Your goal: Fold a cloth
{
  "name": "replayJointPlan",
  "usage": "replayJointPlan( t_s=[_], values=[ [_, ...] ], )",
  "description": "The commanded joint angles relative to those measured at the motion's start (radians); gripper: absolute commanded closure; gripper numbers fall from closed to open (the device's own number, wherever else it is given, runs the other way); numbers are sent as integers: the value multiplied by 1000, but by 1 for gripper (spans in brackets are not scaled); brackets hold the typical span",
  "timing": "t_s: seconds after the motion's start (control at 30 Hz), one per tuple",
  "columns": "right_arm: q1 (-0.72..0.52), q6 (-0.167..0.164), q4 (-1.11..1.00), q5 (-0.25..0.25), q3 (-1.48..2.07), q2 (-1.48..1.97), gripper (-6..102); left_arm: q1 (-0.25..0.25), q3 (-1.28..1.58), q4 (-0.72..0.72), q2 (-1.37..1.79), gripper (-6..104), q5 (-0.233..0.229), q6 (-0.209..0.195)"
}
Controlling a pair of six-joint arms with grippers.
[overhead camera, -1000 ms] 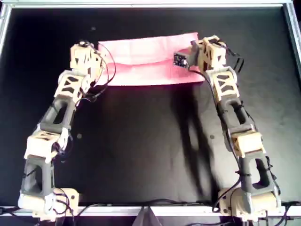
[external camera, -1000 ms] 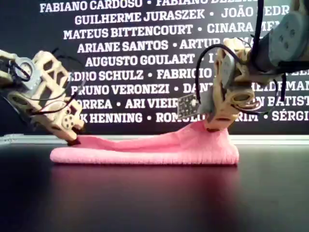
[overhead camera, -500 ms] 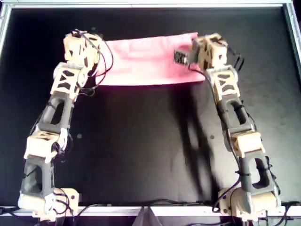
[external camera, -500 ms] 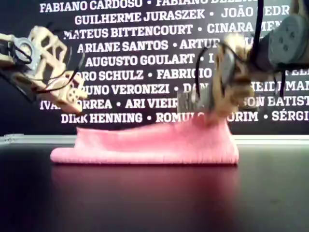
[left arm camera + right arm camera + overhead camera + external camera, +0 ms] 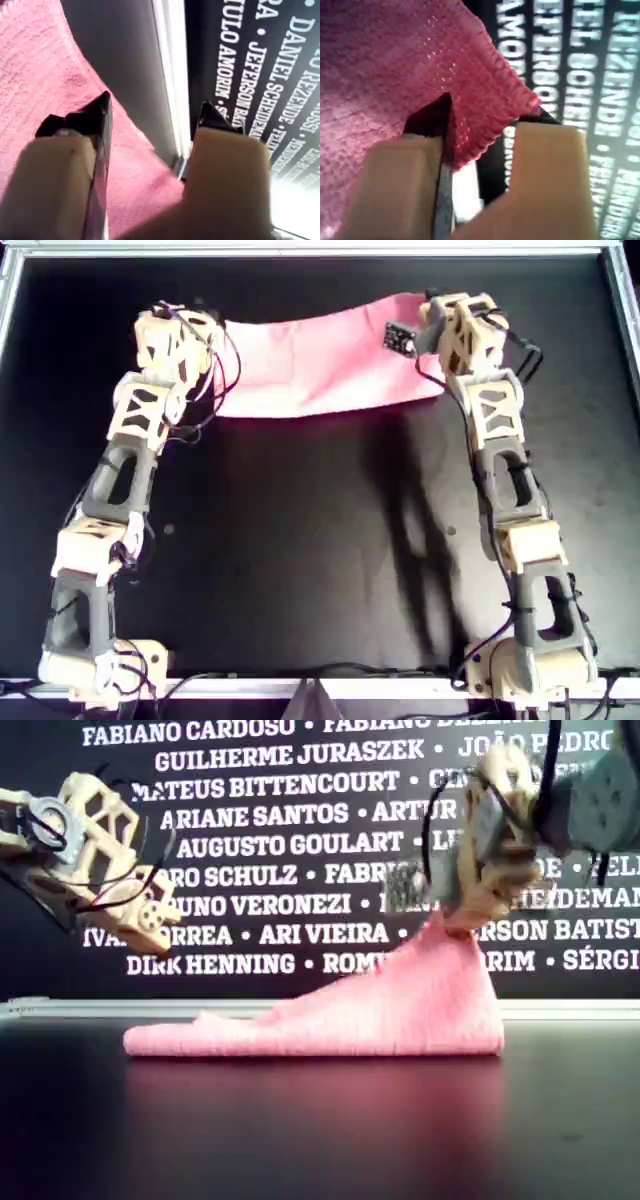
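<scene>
the thin light-pink fabric cloth (image 5: 315, 365) lies long-ways across the black bench's (image 5: 320, 540) far edge, one corner pinched high by the right end effector (image 5: 460, 915), while the left end effector (image 5: 150, 930) gapes empty above its other end.

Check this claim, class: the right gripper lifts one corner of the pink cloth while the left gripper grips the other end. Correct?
Not quite. The left gripper is open and holds nothing, as the left wrist view shows. The right gripper does lift a corner of the cloth.

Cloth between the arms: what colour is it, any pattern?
The cloth is plain pink, no pattern; clearest in the overhead view.
</scene>
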Motion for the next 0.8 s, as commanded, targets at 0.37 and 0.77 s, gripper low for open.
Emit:
replayJointPlan(
  t_s=[0.37, 0.77],
  values=[
    [2, -46, -5, 3, -57, -67, 34, 25, -57, -6, 55, 36, 3, 3],
    [3, -46, 785, -14, -55, 460, 34, 8, -55, 703, 472, 36, 3, -15]
  ],
)
